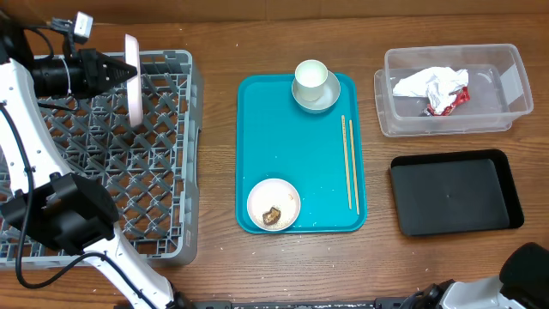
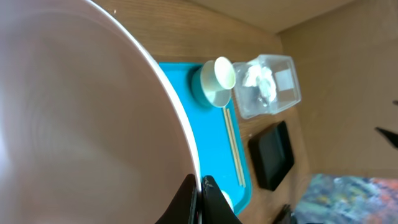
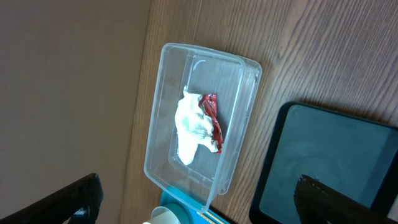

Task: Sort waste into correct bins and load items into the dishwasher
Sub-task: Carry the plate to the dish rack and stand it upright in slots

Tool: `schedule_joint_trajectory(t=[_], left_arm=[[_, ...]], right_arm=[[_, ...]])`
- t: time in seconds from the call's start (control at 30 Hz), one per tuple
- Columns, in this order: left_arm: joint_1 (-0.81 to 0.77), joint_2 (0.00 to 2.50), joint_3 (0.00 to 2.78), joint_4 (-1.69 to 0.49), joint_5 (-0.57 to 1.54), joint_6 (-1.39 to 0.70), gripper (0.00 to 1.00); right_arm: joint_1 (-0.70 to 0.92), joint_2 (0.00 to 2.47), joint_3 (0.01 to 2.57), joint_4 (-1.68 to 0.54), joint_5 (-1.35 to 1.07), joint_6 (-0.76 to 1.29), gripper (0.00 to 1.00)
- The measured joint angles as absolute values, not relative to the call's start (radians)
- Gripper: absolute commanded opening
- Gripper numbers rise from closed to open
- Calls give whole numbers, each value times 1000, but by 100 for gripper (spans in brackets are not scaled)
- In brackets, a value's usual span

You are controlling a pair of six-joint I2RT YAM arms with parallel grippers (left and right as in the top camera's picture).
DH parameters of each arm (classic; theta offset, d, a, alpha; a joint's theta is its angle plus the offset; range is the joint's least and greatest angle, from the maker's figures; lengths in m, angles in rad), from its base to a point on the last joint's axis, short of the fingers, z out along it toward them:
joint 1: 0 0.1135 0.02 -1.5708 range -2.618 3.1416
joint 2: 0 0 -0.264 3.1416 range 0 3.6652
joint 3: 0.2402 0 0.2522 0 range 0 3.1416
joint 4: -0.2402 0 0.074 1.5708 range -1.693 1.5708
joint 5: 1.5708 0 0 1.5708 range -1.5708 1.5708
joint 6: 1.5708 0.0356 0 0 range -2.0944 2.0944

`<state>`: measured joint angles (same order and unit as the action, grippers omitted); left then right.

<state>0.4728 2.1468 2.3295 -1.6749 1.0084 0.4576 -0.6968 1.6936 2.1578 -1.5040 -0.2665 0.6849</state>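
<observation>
- Left arm comes in at 10 o'clock of the overhead view, pointing toward 3 o'clock. The left gripper is pinched on the plate rim (plate held on edge).
- Right arm sits low at 5 o'clock, with the right gripper fingers spread wide.

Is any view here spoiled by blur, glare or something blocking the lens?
Left wrist: the held plate fills over half the frame as a pale out-of-focus blur; the teal tray behind is fairly sharp. Right wrist: sharp on the clear tub, soft sheen on the black tray. Overhead: evenly lit and sharp.
</observation>
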Motion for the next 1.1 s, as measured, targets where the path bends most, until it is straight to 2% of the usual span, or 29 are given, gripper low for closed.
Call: schedule_joint_trajectory(t=[0.73, 0.77, 0.93, 1.0, 1.03, 1.07, 1.1], left_arm=[[499, 2147, 2185, -1615, 964, 580, 4], [503, 2147, 2185, -1614, 965, 579, 6], [547, 2147, 2184, -1589, 978, 545, 38], [567, 2146, 2184, -1580, 996, 509, 59], [576, 2146, 2184, -1581, 1007, 488, 72], [586, 2147, 2184, -1581, 1016, 471, 90], [594, 2146, 2184, -1581, 1023, 453, 93]], right_arm=[[-697, 1694, 2158, -1504, -266, 685, 100], [-697, 1694, 2158, -1503, -266, 685, 100], [-697, 1694, 2158, -1504, -266, 685, 100], [-697, 1694, 2158, -1504, -266, 685, 100], [-697, 1694, 2158, -1504, -266, 684, 100], [-697, 1694, 2158, -1504, -266, 685, 100], [-697, 1694, 2158, -1503, -266, 685, 100]])
